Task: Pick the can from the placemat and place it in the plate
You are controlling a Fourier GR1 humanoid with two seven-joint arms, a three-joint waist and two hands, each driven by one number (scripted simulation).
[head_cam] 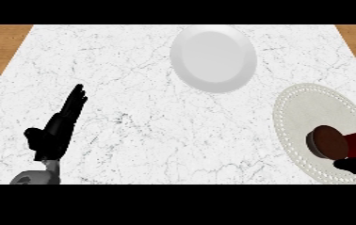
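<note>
Fingers of the left hand point(55, 130) straight and together, pointing up the marble counter point(125, 78), thumb out to the side; holds nothing, resting low at the view's left. Right hand point(345, 164) barely shows at the right edge, only a dark bit just beside the can point(329, 142); cannot tell if its fingers are open or curled, nor if they touch the can. Can lies tilted on the pale round placemat point(299, 111), dark end facing the view, reddish side behind; white plate point(214, 58) sits up-counter, apart from the placemat, with nothing on it.
</note>
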